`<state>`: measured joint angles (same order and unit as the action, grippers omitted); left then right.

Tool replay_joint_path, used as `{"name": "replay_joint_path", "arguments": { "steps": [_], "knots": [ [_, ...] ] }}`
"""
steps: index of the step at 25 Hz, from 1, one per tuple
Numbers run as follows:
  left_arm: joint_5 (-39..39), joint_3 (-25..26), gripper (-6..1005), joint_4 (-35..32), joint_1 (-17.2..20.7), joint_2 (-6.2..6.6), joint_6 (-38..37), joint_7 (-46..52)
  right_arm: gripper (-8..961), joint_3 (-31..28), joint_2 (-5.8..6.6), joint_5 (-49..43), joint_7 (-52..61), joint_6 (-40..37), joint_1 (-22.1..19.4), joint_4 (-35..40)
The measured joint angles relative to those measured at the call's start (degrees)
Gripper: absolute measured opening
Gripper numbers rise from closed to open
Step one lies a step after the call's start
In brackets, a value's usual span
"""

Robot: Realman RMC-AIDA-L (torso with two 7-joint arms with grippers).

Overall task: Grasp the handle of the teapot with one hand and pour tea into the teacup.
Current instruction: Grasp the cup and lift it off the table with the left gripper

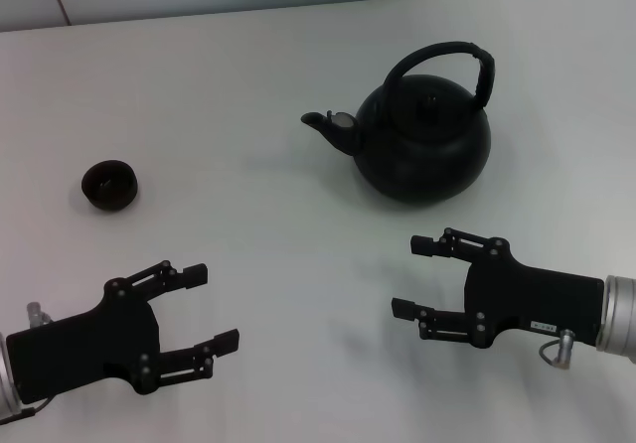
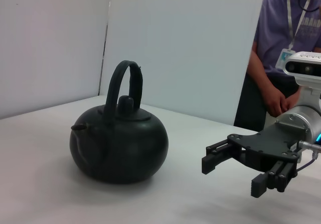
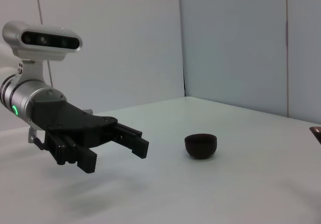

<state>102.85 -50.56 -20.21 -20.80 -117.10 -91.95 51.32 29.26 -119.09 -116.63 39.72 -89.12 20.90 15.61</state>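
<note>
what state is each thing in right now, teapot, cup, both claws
teapot: upright on the table, lid on, untouched
handle: arched upright over the lid, not grasped
teacup: upright on the table, far to the robot's left of the teapot, contents not discernible
right claw: open, empty, near side of the teapot, not touching it
left claw: open, empty, near side of the teacup, apart from it

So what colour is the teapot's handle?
Black, like the teapot itself; the handle shows best in the left wrist view.
</note>
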Motion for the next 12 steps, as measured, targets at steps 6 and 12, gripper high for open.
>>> {"name": "replay_joint_path", "arguments": {
  "steps": [6,12],
  "knots": [
    [-0.02,-0.09,861,0.0,-0.11,0.03,0.15,0.01,787,0.0,0.0,0.09,0.0,0.0,0.03,-0.06],
    [-0.02,-0.06,860,0.0,-0.12,0.03,0.19,0.01,786,-0.05,0.0,0.14,0.0,0.0,0.01,-0.06]
  ]
}}
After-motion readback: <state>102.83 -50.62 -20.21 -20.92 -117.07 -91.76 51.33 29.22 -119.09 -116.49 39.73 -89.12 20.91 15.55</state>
